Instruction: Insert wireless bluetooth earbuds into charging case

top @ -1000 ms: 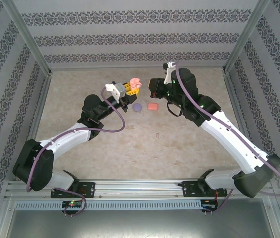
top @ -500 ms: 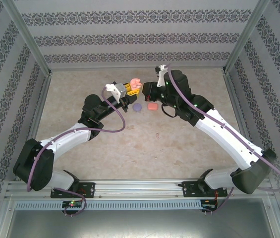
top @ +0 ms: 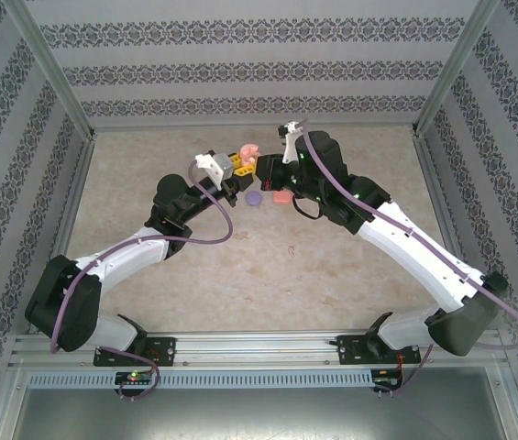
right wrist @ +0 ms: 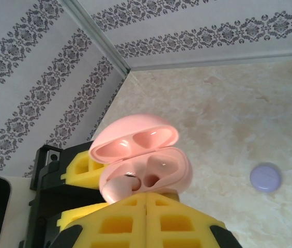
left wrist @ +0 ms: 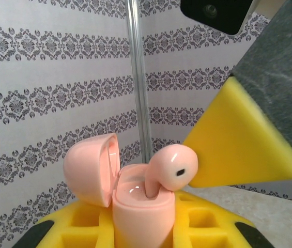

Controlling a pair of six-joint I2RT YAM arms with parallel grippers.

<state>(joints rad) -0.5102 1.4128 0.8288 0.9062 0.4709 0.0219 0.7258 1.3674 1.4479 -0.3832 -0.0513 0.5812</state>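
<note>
Swinging left since a second ago, the right claw (top: 265, 170) now meets the open pink case (left wrist: 141, 204), pinched together on a pink earbud (left wrist: 173, 166) whose stem sits in the case's well. The left claw (top: 238, 166) stays clamped on that case. A purple case (top: 254, 198) lies on the table just nearer than it.

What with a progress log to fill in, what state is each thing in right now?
pink case: lid open, upright
pink earbud: stem in its socket, head above the rim
left gripper: shut on the pink case
right gripper: shut, tip against the pink earbud
purple case: closed, lying on the table
</note>
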